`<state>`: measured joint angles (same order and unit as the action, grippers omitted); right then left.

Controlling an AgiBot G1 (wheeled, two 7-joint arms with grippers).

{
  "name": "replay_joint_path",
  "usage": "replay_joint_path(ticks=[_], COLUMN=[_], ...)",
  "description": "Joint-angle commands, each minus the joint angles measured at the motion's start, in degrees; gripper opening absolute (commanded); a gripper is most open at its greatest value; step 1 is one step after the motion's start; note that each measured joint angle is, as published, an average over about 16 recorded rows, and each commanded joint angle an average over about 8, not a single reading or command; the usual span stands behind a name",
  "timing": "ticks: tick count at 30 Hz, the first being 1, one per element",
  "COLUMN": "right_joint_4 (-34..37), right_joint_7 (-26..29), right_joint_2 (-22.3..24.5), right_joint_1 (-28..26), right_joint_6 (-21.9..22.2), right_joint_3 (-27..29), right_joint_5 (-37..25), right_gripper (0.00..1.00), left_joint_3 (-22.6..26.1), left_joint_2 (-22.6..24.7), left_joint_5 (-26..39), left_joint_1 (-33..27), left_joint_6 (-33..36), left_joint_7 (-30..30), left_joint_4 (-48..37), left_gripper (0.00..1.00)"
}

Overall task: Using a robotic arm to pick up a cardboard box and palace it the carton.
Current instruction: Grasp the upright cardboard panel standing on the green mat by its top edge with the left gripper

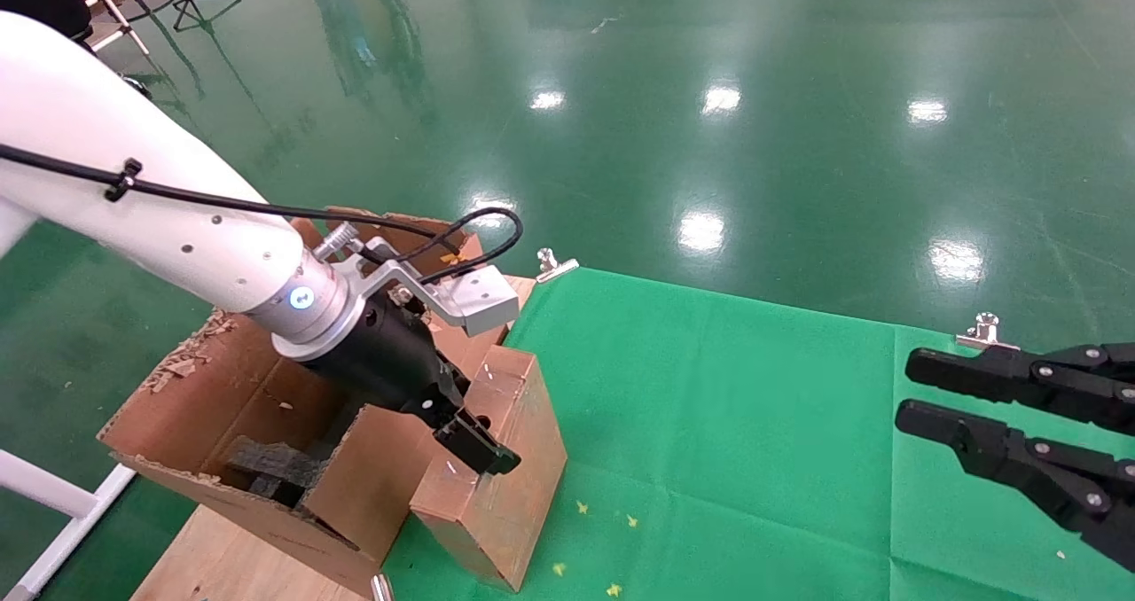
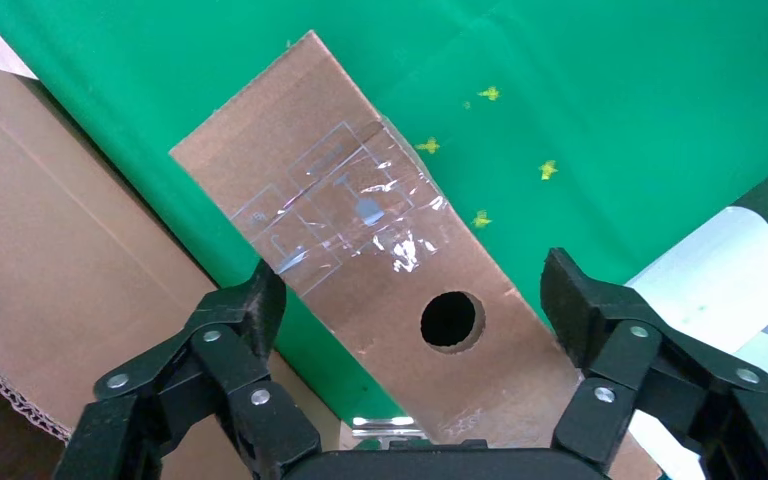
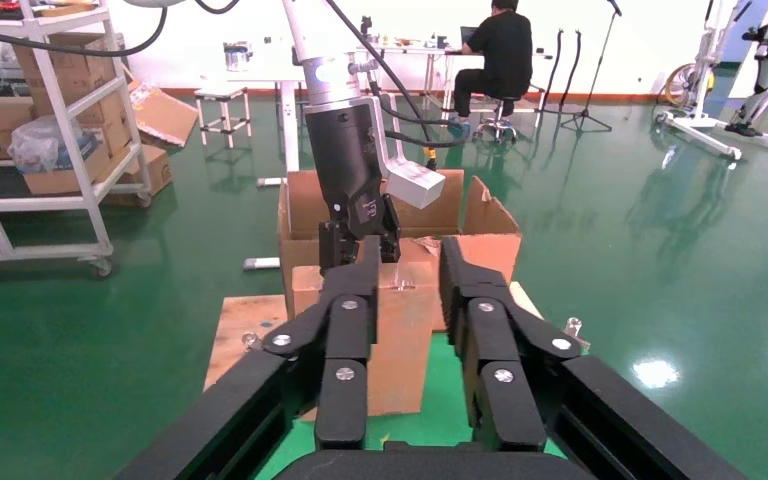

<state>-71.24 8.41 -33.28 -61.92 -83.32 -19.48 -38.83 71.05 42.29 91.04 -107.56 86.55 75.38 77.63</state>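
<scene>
The small reddish-brown cardboard box stands on the green cloth right beside the carton. Its top face, with clear tape strips and a round hole, fills the left wrist view. My left gripper on the white arm hangs just over that face. It is open, with its jaws spread to either side of the box and not touching it. The carton has upright ragged flaps and black foam inside. My all-black right gripper is parked at the right, nearly closed and empty.
The green cloth covers the table and is held by metal clips. The carton rests on a wooden board at the table's left end. Glossy green floor lies beyond. The right wrist view shows shelves and a seated person far off.
</scene>
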Motion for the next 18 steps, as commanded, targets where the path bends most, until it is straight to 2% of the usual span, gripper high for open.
replay_joint_path(ticks=[1,18], right_joint_4=[0.0,0.0], right_joint_7=[0.0,0.0], right_joint_2=[0.0,0.0], right_joint_1=[0.0,0.0], right_joint_6=[0.0,0.0], right_joint_3=[0.0,0.0], right_joint_5=[0.0,0.0], right_gripper=[1.0,1.0], left_joint_3=[0.0,-0.3], left_joint_2=[0.0,0.1], left_joint_5=[0.0,-0.2], left_joint_1=[0.0,-0.3], left_joint_6=[0.0,0.1], left_joint_7=[0.0,-0.6], left_joint_4=[0.0,-0.9], left_gripper=[0.0,0.0])
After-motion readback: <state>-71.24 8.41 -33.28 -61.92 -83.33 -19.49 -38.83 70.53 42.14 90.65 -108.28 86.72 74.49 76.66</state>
